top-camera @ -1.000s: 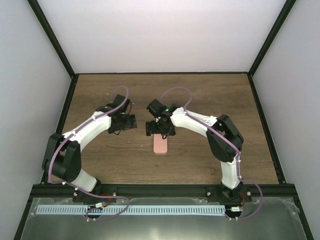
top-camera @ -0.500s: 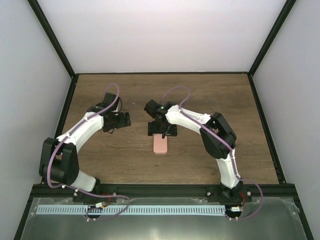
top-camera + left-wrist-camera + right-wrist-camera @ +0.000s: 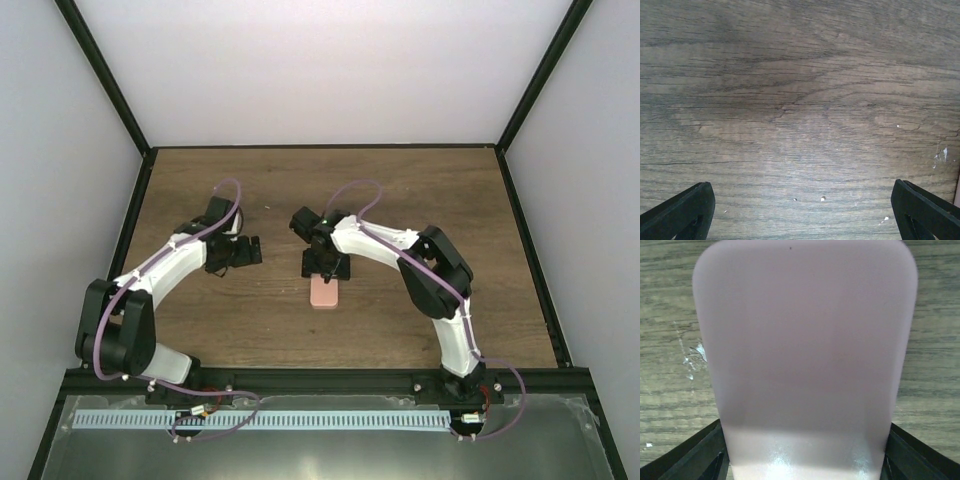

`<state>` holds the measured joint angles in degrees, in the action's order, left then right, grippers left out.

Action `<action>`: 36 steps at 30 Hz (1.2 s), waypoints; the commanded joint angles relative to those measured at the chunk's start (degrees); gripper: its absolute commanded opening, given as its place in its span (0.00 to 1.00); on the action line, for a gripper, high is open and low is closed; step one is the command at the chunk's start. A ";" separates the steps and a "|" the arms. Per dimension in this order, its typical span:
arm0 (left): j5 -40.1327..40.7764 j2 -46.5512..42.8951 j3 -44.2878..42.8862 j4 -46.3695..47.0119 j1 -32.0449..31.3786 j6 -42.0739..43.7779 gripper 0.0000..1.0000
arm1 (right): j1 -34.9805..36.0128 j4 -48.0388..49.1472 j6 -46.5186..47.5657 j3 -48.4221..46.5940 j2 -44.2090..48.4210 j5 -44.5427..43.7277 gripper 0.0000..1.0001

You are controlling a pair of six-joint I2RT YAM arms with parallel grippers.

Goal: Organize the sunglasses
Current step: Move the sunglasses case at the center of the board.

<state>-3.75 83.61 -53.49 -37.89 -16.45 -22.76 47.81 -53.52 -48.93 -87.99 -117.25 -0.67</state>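
Clamps right gripper [image 3: 807, 456] across pink case [image 3: 805, 340] sides, probably to move it on desk [image 3: 800, 100]; parks left gripper [image 3: 800, 210] wide, empty, aside.

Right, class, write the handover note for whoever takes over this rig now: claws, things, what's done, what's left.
Left claw: open, empty, over bare table.
Right claw: closed on the pink case, pressing both long sides; the case lies flat and looks shut.
Sunglasses: not in any view; maybe inside the case, cannot tell.
Done: case gripped.
Left: find the sunglasses, finish tidying.
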 commanded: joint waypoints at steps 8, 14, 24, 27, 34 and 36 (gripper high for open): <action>-0.27 -1.95 3.72 4.97 0.50 2.91 1.00 | 5.54 -2.23 -7.10 11.23 10.04 -3.09 0.60; 4.63 -3.54 2.79 5.77 0.45 3.87 1.00 | 7.17 1.77 -10.97 17.34 17.66 -6.45 0.83; 8.86 -11.67 -0.61 9.15 0.98 0.74 0.89 | 1.27 13.86 8.65 20.79 41.47 -32.61 1.00; 8.57 -10.66 -4.01 8.45 1.58 1.70 0.94 | -5.29 26.07 21.71 27.87 47.75 -35.76 1.00; 20.00 -14.61 3.97 21.05 1.71 6.88 1.00 | -27.86 60.92 35.54 50.88 53.64 -22.54 1.00; 22.06 -17.93 10.95 27.95 1.72 9.70 1.00 | -33.69 68.54 35.88 55.13 51.03 -18.67 1.00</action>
<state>11.66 70.59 -51.66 -21.85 -15.03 -18.17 23.38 -6.90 -20.14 -39.22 -63.64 -27.24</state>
